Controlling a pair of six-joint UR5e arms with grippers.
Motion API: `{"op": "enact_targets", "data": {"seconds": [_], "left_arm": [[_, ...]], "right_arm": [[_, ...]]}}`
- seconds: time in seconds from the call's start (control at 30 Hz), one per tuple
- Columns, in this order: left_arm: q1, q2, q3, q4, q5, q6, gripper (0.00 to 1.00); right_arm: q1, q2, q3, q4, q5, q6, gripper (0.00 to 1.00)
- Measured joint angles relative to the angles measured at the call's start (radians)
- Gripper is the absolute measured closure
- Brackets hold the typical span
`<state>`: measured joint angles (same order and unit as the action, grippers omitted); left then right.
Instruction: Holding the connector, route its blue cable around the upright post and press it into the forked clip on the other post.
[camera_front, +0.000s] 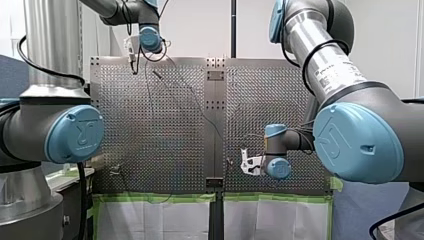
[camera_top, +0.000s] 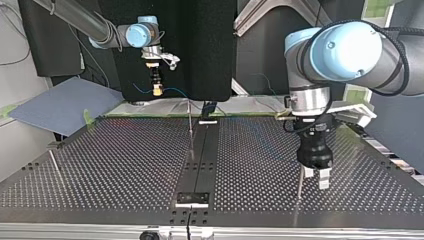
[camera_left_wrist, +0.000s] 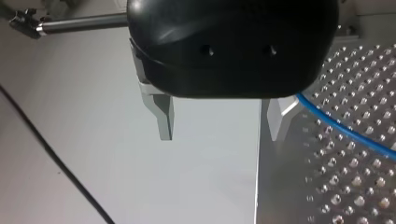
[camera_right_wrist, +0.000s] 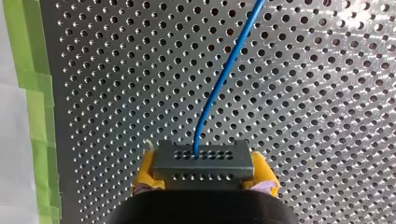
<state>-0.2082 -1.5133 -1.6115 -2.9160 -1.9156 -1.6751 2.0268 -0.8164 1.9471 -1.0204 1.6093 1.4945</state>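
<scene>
Gripping the connector (camera_right_wrist: 204, 161) w/ my right gripper (camera_right_wrist: 204, 176), yellow pads (camera_right_wrist: 145, 170) clamped either side; blue cable (camera_right_wrist: 225, 72) runs ahead over table (camera_right_wrist: 327, 116). My left gripper (camera_left_wrist: 219, 133): fingers (camera_left_wrist: 163, 116) apart.

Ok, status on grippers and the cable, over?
Right gripper shut on connector, blue cable leading ahead across the perforated table. Left gripper open, empty, cable beside one finger. No obstruction seen.
</scene>
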Motion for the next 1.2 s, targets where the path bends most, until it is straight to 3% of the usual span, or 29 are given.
{"op": "enact_targets", "data": {"seconds": [0.27, 0.4, 0.9, 1.2], "left_arm": [[0.071, -0.059, 0.002, 0.0, 0.071, -0.02, 0.0], [0.085, -0.083, 0.005, 0.001, 0.092, -0.018, 0.0], [0.075, -0.089, 0.03, -0.034, 0.144, -0.058, 0.0], [0.059, -0.089, 0.03, -0.072, 0.198, -0.123, 0.0]], "right_arm": [[0.0, 0.0, -0.001, 0.0, 0.0, 0.0, 1.0], [0.0, 0.0, -0.001, -0.002, 0.0, 0.001, 1.0], [-0.002, 0.001, -0.001, -0.01, 0.0, 0.004, 1.0], [-0.003, 0.0, -0.001, -0.012, 0.0, 0.004, 1.0]]}}
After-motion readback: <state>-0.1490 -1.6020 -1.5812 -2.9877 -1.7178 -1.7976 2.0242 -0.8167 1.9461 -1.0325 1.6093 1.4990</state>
